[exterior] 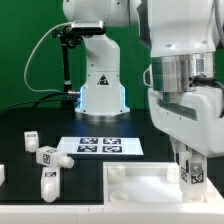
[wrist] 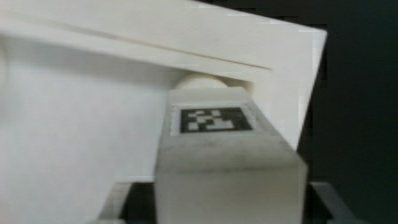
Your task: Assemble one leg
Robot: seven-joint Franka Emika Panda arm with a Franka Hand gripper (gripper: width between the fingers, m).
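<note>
The exterior view faces the robot base at 12 o'clock from slightly above the table, mid-distance, while the wrist view looks down very close, sharing the leg and white panel at 4 o'clock.

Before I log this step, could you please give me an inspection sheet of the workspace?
Surface: black table, with the marker board lying flat on it.
Job's things: the leg held at the white panel; loose legs at the exterior view's left.
Clutter: nothing seen.
Grippers: gripper shut on the leg.
Cables: black cable beside the robot base.
Surroundings: green backdrop.
</note>
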